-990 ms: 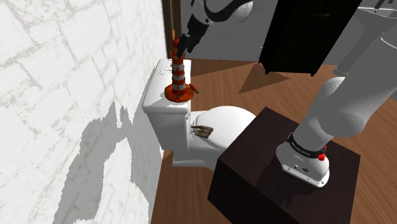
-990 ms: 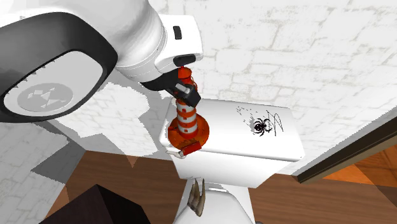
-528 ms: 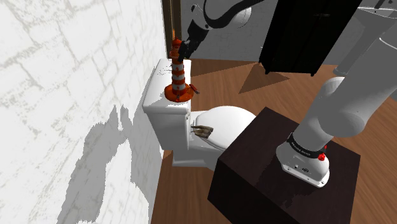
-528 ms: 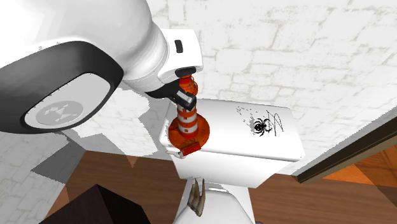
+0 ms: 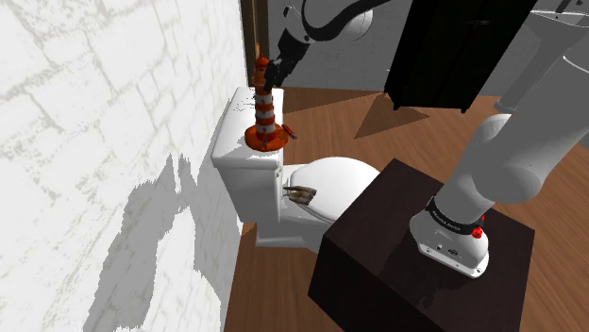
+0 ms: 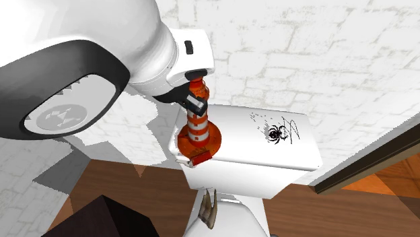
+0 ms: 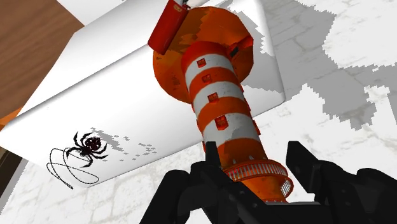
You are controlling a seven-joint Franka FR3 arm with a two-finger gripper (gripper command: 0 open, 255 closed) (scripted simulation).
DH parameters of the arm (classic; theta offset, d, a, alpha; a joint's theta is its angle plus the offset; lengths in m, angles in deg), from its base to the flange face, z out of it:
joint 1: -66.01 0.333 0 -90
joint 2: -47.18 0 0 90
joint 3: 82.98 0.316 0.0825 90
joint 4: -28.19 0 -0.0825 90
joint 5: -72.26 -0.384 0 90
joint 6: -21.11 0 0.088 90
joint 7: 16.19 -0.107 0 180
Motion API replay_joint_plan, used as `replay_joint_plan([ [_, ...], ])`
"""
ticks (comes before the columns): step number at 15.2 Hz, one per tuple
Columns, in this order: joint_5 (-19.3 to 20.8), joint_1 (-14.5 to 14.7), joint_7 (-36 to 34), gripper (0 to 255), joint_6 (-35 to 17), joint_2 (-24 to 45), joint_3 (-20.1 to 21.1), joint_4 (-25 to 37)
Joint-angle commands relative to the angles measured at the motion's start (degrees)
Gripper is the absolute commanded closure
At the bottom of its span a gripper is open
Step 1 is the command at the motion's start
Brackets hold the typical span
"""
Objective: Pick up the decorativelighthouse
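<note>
The decorative lighthouse [image 5: 265,118] is an orange-and-white striped tower on a round orange base with a small red block at its side. It stands on the white toilet tank lid [image 5: 234,127], at the end nearest the stand. My gripper [image 5: 268,68] is open around the upper part of the lighthouse [image 6: 197,126]. In the wrist view the black fingers [image 7: 213,170] stand apart on both sides of the tower's top, with the lighthouse [image 7: 219,102] reaching away from the gripper [image 7: 257,173] toward the lid [image 7: 114,102]. The base looks to be resting on the lid.
A black spider drawing [image 6: 274,133] marks the other end of the lid. The white brick wall [image 5: 104,123] runs close behind the tank. The toilet bowl [image 5: 326,189] lies between the tank and the dark stand [image 5: 396,255]. A black cabinet [image 5: 444,52] stands on the wooden floor.
The fingers have come down around the lighthouse's top since a second ago, still open, and the arm's wrist has turned slightly. The lighthouse stays about where it was.
</note>
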Motion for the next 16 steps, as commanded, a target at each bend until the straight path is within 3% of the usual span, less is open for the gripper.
replay_joint_plan([
  [1,0.36,-0.08,-0.4,255,1.13,-0.45,0.01,0.72],
  [16,2.67,-0.67,-3.16,255,11.01,-3.06,0.06,8.14],
])
